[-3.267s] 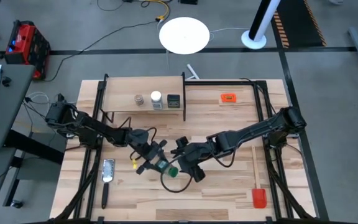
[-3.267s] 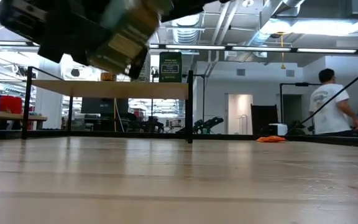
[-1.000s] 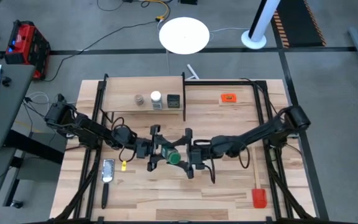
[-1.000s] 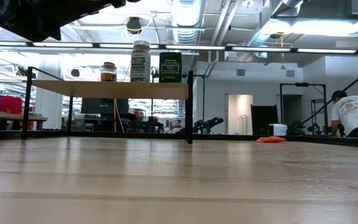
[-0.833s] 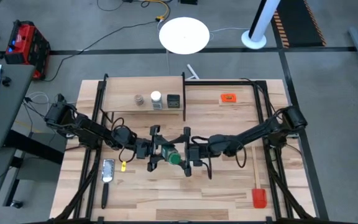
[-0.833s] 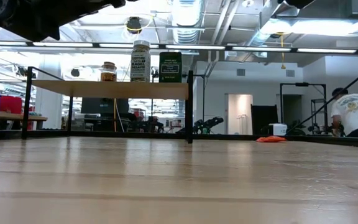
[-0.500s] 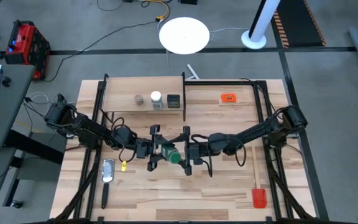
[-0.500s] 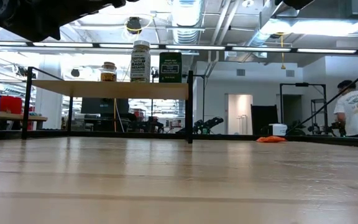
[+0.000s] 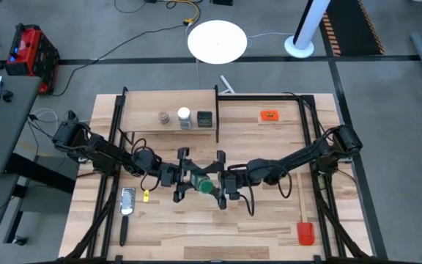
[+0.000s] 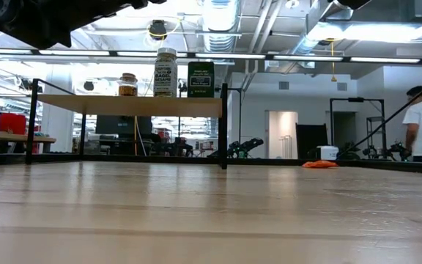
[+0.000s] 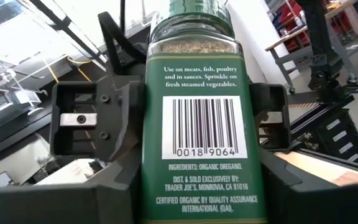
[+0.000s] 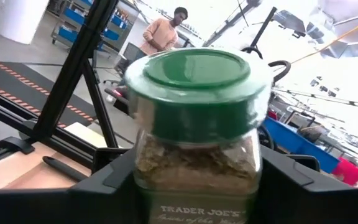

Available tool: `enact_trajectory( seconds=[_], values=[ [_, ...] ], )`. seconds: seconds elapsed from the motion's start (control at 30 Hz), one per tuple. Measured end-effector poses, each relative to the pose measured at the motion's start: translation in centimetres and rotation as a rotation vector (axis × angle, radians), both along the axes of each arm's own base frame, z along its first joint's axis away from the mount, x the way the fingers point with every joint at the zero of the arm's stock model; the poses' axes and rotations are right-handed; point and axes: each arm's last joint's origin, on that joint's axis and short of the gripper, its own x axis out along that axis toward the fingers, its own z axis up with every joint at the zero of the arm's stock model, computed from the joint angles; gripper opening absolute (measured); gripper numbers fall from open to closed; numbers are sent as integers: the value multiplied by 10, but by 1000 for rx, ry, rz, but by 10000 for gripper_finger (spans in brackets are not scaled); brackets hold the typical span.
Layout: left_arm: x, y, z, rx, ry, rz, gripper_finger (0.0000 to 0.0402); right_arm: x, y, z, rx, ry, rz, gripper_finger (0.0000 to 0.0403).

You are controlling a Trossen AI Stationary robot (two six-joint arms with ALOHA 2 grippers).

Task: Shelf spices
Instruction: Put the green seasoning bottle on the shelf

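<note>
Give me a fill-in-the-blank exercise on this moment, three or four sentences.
1. The jar held between the two pincers has a ____ lid.
2. The number of spice containers standing on the shelf is ____.
3. The label on the held jar names organic ____ as the ingredient.
4. The spatula has a ____ head.

Missing words: green; three; oregano; red

Industrial lab: exposed ceiling ducts [image 10: 269,22]

Both arms reach inward over the table's middle (elbows low, forearms nearly level), the left gripper [image 9: 184,178] and right gripper [image 9: 221,183] facing each other, fingertips almost meeting.
</note>
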Motion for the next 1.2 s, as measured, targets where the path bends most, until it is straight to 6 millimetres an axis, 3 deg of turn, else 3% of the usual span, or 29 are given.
enact_trajectory(
  seconds=[0.33, 0.73, 1.2],
  values=[
    [1, 2, -2, -65, 39, 21, 201, -1, 2, -1, 15, 13, -38, 212],
    [4, 4, -10, -140, 140, 89, 210, -9, 21, -9, -107, 104, -283, 208],
    [3, 2, -8, -145, 126, 67, 212, -12, 24, -1, -121, 75, -252, 207]
  ],
)
